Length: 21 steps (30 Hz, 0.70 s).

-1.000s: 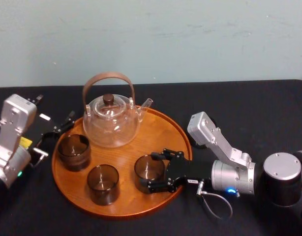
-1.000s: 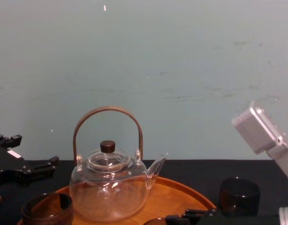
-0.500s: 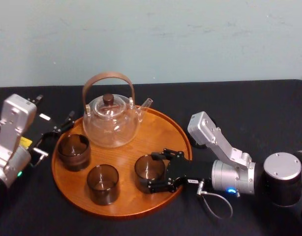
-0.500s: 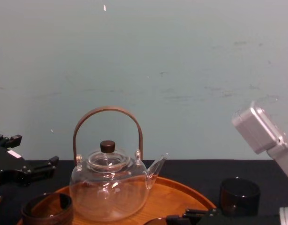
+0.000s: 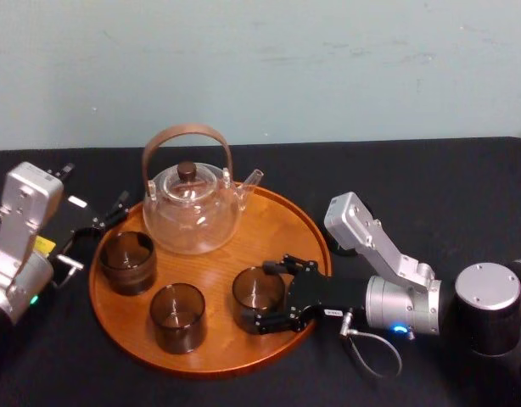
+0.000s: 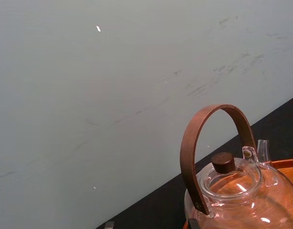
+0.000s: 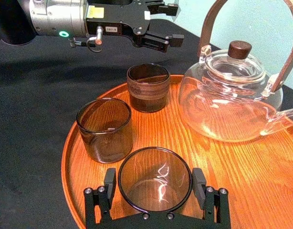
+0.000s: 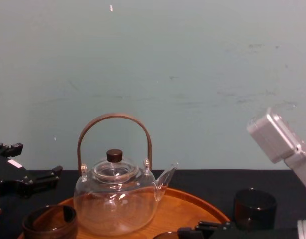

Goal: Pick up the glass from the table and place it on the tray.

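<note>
Nearest, the right gripper (image 7: 155, 180) stands wide around a smoky round glass (image 5: 257, 292) resting on the smooth orange-brown wooden tray (image 5: 282, 222). The left gripper (image 7: 177, 22), also spread, hovers beside the tray over the matte black table (image 5: 430, 195); behind rises a scuffed pale blue-green wall (image 5: 328, 59).

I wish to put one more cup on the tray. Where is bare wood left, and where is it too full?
Free: the tray at its far right, between the teapot spout and the rim; also a smaller patch mid-tray before the teapot. Crowded: the near and left side, with three glasses and the right gripper around one.
</note>
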### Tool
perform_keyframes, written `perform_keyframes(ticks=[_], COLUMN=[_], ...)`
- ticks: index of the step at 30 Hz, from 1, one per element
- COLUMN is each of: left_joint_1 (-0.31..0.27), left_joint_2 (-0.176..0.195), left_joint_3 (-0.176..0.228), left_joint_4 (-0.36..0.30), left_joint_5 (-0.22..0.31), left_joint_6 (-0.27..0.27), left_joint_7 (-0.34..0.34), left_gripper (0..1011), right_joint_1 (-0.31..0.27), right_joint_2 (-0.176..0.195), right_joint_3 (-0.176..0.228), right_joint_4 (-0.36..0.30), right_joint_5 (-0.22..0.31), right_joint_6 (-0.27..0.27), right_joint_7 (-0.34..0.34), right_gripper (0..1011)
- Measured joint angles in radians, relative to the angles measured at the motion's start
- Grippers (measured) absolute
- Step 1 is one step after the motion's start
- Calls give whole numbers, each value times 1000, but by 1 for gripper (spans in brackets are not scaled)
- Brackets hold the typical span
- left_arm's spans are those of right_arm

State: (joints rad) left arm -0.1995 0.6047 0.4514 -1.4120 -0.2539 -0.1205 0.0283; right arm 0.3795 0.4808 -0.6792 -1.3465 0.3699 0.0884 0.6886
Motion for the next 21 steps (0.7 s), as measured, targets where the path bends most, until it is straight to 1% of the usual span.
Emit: perform_keyframes(ticks=[16,21], left_joint_1=[0,0], left_joint_2=[0,0], left_joint_3=[0,0], left_joint_4=[0,0], left_joint_5=[0,0], left_joint_6=[0,0], left_joint_7=[0,0], left_gripper=[1001,1001], right_joint_1=[0,-7], right_joint_2=[0,9], right_joint_3=[0,14], right_joint_4=[0,-13], right_joint_5=[1,19], right_joint_6=[0,-1], right_joint_7=[0,8], right_gripper=[1002,1002])
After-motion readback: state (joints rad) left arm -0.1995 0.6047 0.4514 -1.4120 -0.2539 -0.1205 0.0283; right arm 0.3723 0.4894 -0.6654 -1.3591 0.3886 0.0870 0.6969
